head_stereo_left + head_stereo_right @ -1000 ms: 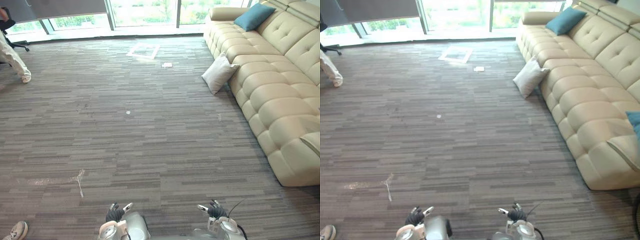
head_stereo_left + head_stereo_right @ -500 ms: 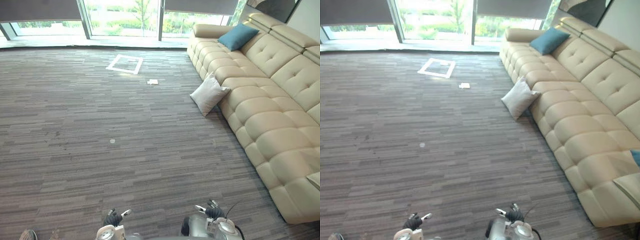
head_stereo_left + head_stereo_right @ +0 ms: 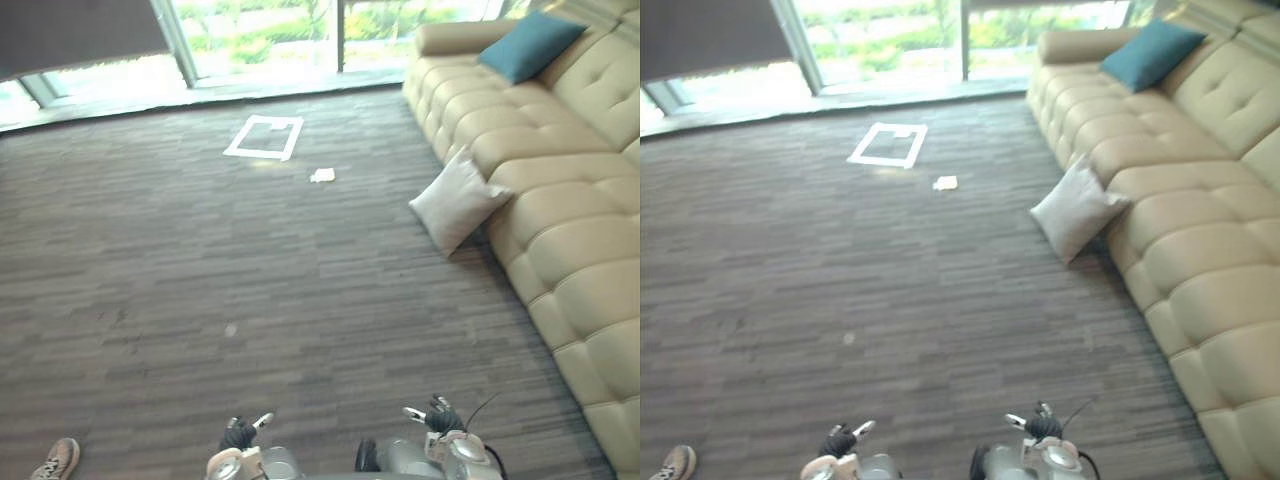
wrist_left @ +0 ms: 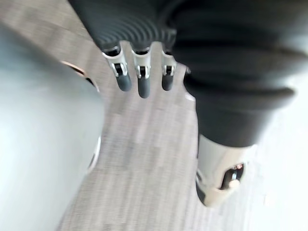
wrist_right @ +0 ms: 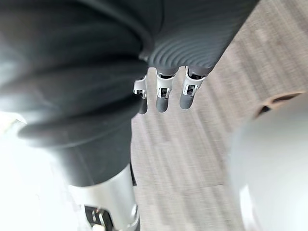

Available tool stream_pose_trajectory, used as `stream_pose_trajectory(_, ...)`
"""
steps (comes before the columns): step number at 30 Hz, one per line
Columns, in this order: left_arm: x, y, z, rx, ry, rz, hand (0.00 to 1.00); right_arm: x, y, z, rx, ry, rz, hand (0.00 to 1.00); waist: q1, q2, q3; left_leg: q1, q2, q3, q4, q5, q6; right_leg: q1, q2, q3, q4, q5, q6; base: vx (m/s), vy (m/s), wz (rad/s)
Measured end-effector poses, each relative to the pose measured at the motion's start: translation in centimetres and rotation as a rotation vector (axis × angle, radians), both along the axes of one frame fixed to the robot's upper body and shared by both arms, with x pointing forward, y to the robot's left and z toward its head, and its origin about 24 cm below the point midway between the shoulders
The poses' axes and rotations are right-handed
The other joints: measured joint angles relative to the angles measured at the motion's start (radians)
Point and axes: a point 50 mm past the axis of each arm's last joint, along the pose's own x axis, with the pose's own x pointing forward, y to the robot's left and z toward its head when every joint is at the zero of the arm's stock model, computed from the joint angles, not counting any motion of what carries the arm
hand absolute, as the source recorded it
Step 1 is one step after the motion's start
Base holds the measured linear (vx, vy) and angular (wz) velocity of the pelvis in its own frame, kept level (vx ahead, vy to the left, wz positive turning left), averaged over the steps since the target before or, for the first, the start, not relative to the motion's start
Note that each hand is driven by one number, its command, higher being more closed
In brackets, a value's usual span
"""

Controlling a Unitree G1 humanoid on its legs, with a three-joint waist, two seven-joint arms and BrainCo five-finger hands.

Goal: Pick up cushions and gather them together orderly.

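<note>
My left hand (image 3: pixel 238 434) & right hand (image 3: pixel 440 415) hang low, fingers loose, holding nothing. White cushion (image 3: pixel 458 200) is well ahead on my right, on the carpet (image 3: pixel 200 260), tipped up on its edge against the sofa (image 3: pixel 585 250). Blue cushion (image 3: pixel 530 45) lies farther back on the sofa.

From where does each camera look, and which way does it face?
Left eye view: on the head, facing forward and down over the carpet to the sofa, white cushion and blue cushion; left hand and right hand at its bottom edge.
Right eye view: beside it, facing the same way; same hands.
Left wrist view: on the left wrist, looking along its relaxed fingers down at carpet.
Right wrist view: likewise on the right wrist, past its fingers.
Shared: both eye views show both cushions and a person's shoe.
</note>
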Motion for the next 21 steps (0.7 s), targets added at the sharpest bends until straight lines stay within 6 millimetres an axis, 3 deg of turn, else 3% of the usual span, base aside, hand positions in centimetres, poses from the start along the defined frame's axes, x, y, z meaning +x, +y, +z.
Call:
stream_pose_trajectory(1, 0.2, 0.1, 0.1, 0.002, -0.012, 0.004, 0.0, -0.3, 0.0, -0.2, 0.001, 0.014, -0.001, 0.0, 0.012, -0.001, 0.001, -0.049, -0.025, -0.004, -0.15, 0.006, 0.0, 0.043, -0.011, 0.027, -0.035, -0.005, 0.015, 0.52, 0.122, -0.61)
stream_pose_trajectory(4, 0.3, 0.0, 0.2, 0.006, -0.025, 0.001, 0.0, -0.9, -0.2, -0.4, -0.005, 0.038, -0.003, 0.0, 0.022, -0.003, 0.001, -0.072, -0.105, -0.055, -0.55, 0.136, -0.008, 0.126, -0.04, 0.068, -0.093, -0.041, 0.075, 0.51, 0.215, -0.53)
stream_pose_trajectory(5, 0.4, 0.1, 0.2, 0.005, -0.029, 0.001, 0.0, -1.2, 0.0, -0.6, -0.005, 0.054, 0.01, 0.0, 0.035, -0.012, -0.008, -0.079, -0.116, -0.08, -0.565, 0.257, 0.006, 0.156, -0.056, 0.096, -0.104, -0.069, 0.108, 0.51, 0.31, -0.58)
stream_pose_trajectory(6, 0.4, 0.3, 0.2, 0.01, -0.028, 0.001, 0.0, -1.3, 0.2, -0.7, -0.003, 0.062, 0.014, 0.0, 0.037, -0.021, -0.017, -0.078, -0.125, -0.078, -0.564, 0.281, 0.016, 0.158, -0.066, 0.103, -0.102, -0.075, 0.114, 0.55, 0.318, -0.54)
stream_pose_trajectory(8, 0.3, 1.2, 0.3, 0.038, -0.012, -0.031, 0.0, -1.9, 1.3, -1.0, 0.022, 0.077, 0.016, 0.0, 0.028, -0.077, -0.055, -0.078, -0.186, -0.072, -0.516, 0.237, 0.085, 0.094, -0.136, 0.129, 0.051, -0.081, 0.128, 0.62, 0.29, -0.28)
stream_pose_trajectory(9, 0.3, 1.2, 0.3, 0.04, -0.01, -0.038, 0.0, -2.0, 1.3, -1.0, 0.022, 0.077, 0.012, 0.0, 0.029, -0.079, -0.056, -0.07, -0.191, -0.069, -0.508, 0.228, 0.089, 0.073, -0.145, 0.137, 0.114, -0.081, 0.129, 0.64, 0.304, -0.01)
stream_pose_trajectory(10, 0.3, 1.2, 0.1, 0.043, 0.006, -0.054, 0.0, -2.3, 1.0, -1.1, 0.017, 0.084, 0.002, 0.0, 0.026, -0.085, -0.053, -0.022, -0.21, -0.059, -0.5, 0.181, 0.1, -0.001, -0.176, 0.154, 0.342, -0.044, 0.186, 0.41, 0.205, 0.07)
stream_pose_trajectory(11, 0.5, 1.2, 0.1, 0.043, 0.011, -0.059, 0.0, -2.4, 0.9, -1.1, 0.016, 0.084, -0.001, 0.0, 0.024, -0.09, -0.047, 0.023, -0.223, -0.057, -0.505, 0.152, 0.103, -0.057, -0.199, 0.167, 0.503, 0.006, 0.212, 0.68, 0.315, 0.0)
stream_pose_trajectory(12, 0.4, 1.1, -0.1, 0.036, 0.034, -0.059, 0.0, -2.2, 0.7, -1.0, 0.011, 0.076, 0.001, 0.0, 0.024, -0.082, -0.037, 0.12, -0.237, -0.052, -0.516, 0.1, 0.105, -0.144, -0.219, 0.171, 0.726, 0.003, 0.204, 0.38, 0.157, -0.1)
stream_pose_trajectory(14, 0.0, 0.9, -0.3, 0.028, 0.053, -0.063, 0.0, -2.1, 0.4, -0.9, 0.003, 0.069, 0.007, 0.0, 0.018, -0.075, -0.039, 0.205, -0.236, -0.043, -0.546, 0.072, 0.101, -0.209, -0.218, 0.137, 0.797, -0.021, 0.183, 0.47, 0.158, -0.15)
stream_pose_trajectory(16, -0.3, 0.8, -0.4, 0.034, 0.068, -0.093, 0.0, -1.8, 0.4, -0.7, -0.002, 0.049, 0.014, 0.0, 0.007, -0.071, -0.037, 0.302, -0.231, -0.032, -0.623, 0.07, 0.098, -0.283, -0.217, 0.036, 0.755, -0.076, 0.148, 0.39, 0.093, -0.07)
stream_pose_trajectory(19, -0.2, 0.5, -0.5, 0.031, 0.078, -0.11, 0.0, -1.0, 0.1, -0.3, -0.003, 0.014, 0.01, 0.0, -0.008, -0.063, -0.033, 0.384, -0.212, -0.017, -0.703, 0.058, 0.078, -0.406, -0.189, -0.106, 0.479, -0.063, 0.121, 0.44, -0.004, -0.04)
stream_pose_trajectory(21, -0.5, 0.4, -0.7, 0.029, 0.095, -0.12, 0.0, -0.7, -0.1, -0.2, -0.003, 0.0, -0.01, 0.0, -0.026, -0.059, -0.027, 0.445, -0.205, -0.016, -0.73, 0.034, 0.04, -0.427, -0.15, -0.162, 0.221, 0.063, 0.091, 0.49, -0.08, 0.17)
